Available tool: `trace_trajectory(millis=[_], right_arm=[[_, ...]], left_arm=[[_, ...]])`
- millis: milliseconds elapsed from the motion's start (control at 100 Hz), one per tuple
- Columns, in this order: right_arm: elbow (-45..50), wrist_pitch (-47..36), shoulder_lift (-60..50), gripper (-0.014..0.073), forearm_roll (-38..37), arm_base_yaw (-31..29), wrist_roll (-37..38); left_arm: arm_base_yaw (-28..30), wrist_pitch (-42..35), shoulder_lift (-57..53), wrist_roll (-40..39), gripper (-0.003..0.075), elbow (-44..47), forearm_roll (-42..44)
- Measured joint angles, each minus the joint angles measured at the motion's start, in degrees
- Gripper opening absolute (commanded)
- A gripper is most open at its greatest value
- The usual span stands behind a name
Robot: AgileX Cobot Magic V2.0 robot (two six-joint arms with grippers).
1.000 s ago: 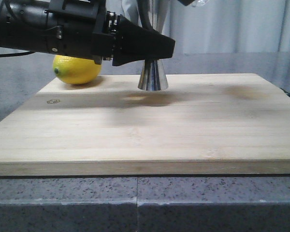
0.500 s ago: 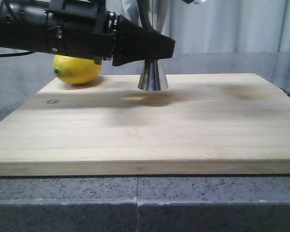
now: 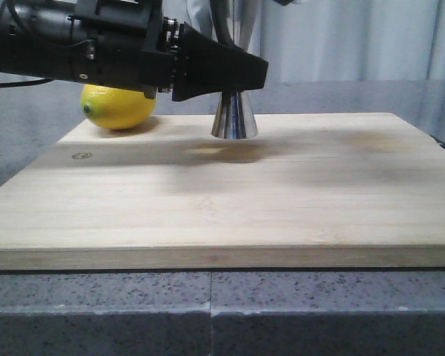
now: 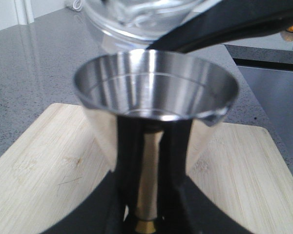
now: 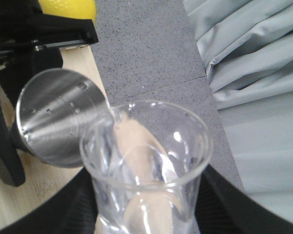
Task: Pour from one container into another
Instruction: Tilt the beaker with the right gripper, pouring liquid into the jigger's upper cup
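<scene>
Seen from the front: a pale wooden cutting board (image 3: 230, 193) lying flat on a speckled grey stone desk (image 3: 208, 311), with grey curtains (image 3: 356, 37) behind. Near the board's far edge, the tall shiny steel jigger (image 3: 234, 117), upright, base a little above the wood, its upper part hidden behind the left arm. Reaching in from the left, the black left hand (image 3: 245, 73), level with the jigger's middle. From the left wrist camera, the left hand (image 4: 145, 214) closed narrow around the jigger (image 4: 154, 92) at its waist, 2 black fingers (image 4: 173, 170) pressing either side of the stem, a thin gold band (image 4: 146, 225) showing just between them. Wide open steel cup facing up, shallow clear liquid apparently pooled in the bottom. To the left of the jigger in the front view, a yellow lemon (image 3: 119, 106) resting on the board's far left corner, partly behind the arm. Directly above the steel cup, the clear glass beaker (image 4: 136, 19), tilted, its lip just over the rim; barely in the front picture at all. From the right wrist camera, the right hand (image 5: 146, 219) wrapped around the beaker (image 5: 146, 165), dark fingers (image 5: 234, 204) on both sides of the glass, beaker tipped so its pouring lip sits over the jigger's rim (image 5: 63, 117), droplets dotting the steel interior. Whether liquid is running from the lip: cannot tell.
</scene>
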Motion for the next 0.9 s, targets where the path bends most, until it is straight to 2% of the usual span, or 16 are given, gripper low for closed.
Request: trace_trajectory(millis=[470,900], right_arm=[[0.00,-1.11,0.00,0.0298,-5.90,0.10,0.00],[0.00,-2.59,0.00,0.0298,-7.67,0.10,-0.08]], left_arm=[[0.00,0.00,0.00,0.00,0.0062,0.00,0.00],[0.00,0.00,0.00,0.00,0.0062,0.00,0.00]])
